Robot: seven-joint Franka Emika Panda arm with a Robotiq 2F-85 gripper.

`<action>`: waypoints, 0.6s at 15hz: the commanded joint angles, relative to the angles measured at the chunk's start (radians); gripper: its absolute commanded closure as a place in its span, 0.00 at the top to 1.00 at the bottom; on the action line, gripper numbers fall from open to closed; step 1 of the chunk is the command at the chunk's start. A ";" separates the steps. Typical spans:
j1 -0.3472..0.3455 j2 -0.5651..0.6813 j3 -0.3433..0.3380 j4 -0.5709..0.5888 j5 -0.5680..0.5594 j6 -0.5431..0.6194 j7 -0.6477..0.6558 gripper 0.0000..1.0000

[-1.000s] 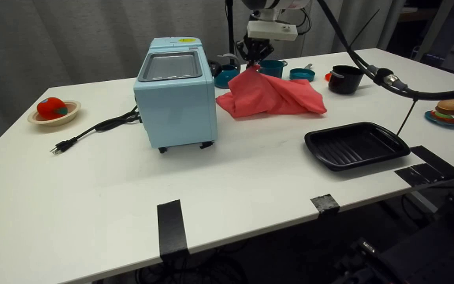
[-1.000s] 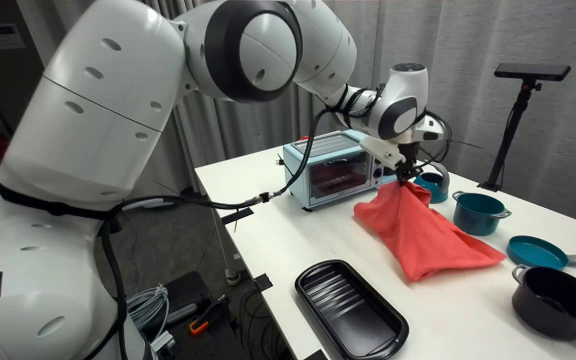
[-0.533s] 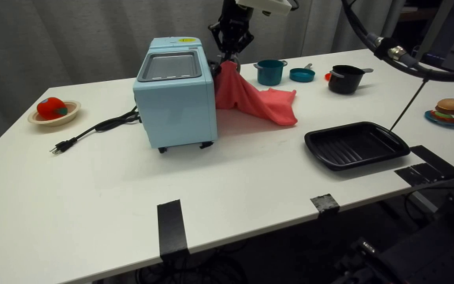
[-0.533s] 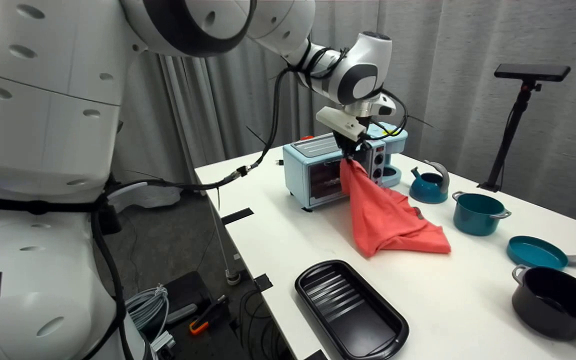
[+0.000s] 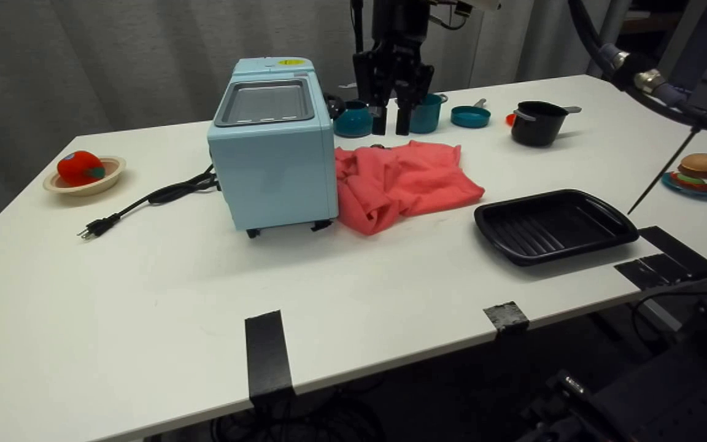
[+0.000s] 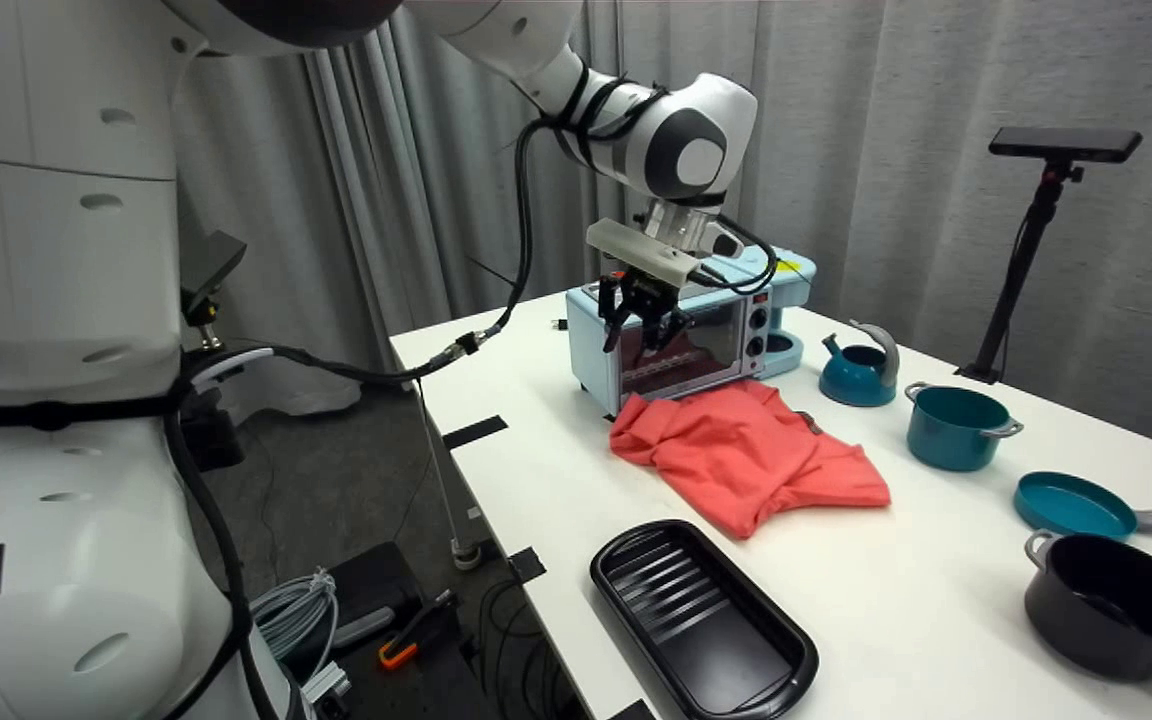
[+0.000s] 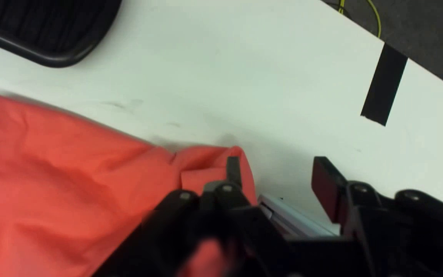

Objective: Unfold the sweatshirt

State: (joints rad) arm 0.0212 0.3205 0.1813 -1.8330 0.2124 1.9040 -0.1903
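- The red sweatshirt is seen crumpled on the white table, lower than the gripper and apart from it in both exterior views.
- The fingers are held spread; in the wrist view one is shown over the sweatshirt's bunched end, the other over bare table.
- Strips of black tape are stuck along the table's edge, and grey curtains are hung behind.
- The bunched end is placed just beside the front of the blue toaster oven; whether they touch cannot be told.
- From that end the long axis is directed, in an exterior view, toward a flatter corner on the side of the teal frying pan.
- Another corner is pointed toward the black baking pan; which end is the collar cannot be made out.
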 commanded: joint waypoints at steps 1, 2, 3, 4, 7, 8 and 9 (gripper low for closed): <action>0.008 -0.050 -0.044 -0.059 -0.049 -0.001 -0.021 0.84; 0.005 -0.047 -0.056 -0.063 -0.062 0.024 -0.011 0.90; 0.002 -0.038 -0.073 -0.063 -0.080 0.061 0.004 0.97; -0.005 -0.022 -0.091 -0.058 -0.091 0.100 0.019 1.00; -0.018 0.030 -0.143 -0.059 -0.115 0.230 0.068 1.00; -0.021 0.050 -0.157 -0.061 -0.119 0.277 0.084 1.00; -0.021 0.075 -0.170 -0.062 -0.129 0.326 0.103 1.00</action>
State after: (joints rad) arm 0.0058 0.3415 0.0373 -1.8917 0.1114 2.1154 -0.1450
